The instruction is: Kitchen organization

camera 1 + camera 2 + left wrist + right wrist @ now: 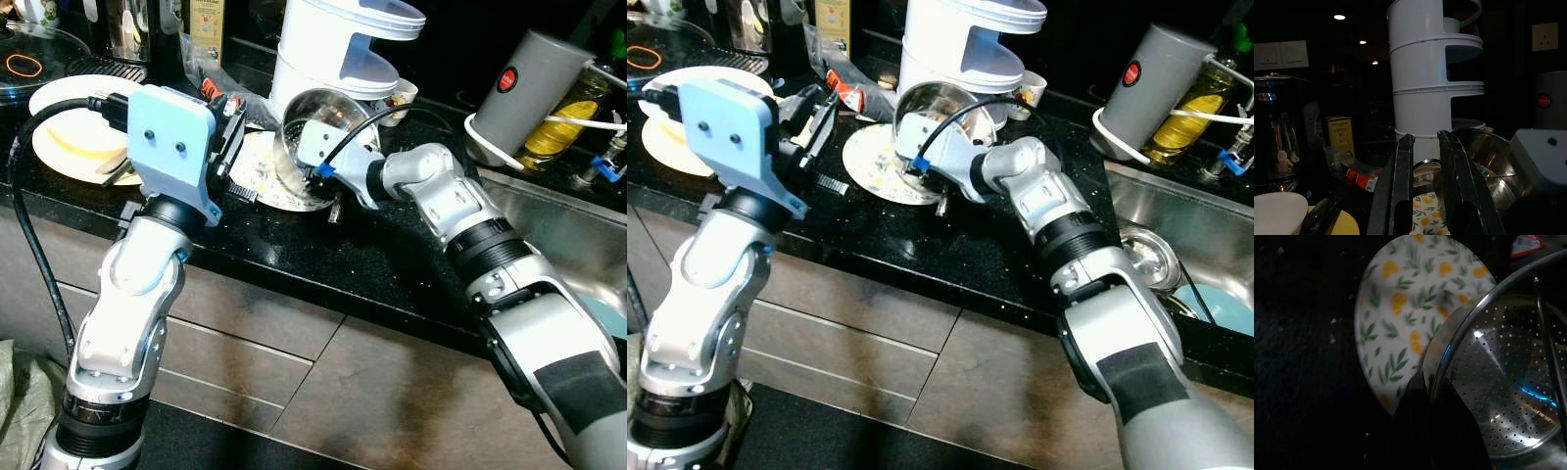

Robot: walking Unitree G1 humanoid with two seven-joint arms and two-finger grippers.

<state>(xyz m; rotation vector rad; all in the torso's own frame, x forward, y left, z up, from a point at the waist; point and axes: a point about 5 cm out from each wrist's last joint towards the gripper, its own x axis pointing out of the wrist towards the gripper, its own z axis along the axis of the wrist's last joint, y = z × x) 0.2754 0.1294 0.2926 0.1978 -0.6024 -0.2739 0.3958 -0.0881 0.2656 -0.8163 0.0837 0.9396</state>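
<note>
A steel colander (328, 127) stands tilted on its side on the black counter, its lower rim resting on a white plate with a lemon-and-leaf pattern (263, 184). My right gripper (315, 174) is shut on the colander's rim (1449, 352), at the edge nearest the plate (1400, 318). My left gripper (235, 132) hovers just left of the plate, pointing at the white tiered stand. Its two black fingers (1400, 181) are open by a narrow gap, with nothing between them.
A white tiered stand (338, 49) rises right behind the colander. A yellow plate (69, 137) lies at the far left. A red packet (844, 93) lies behind the left gripper. A grey flask (534, 83), an oil bottle (568, 117) and the sink (558, 225) are on the right.
</note>
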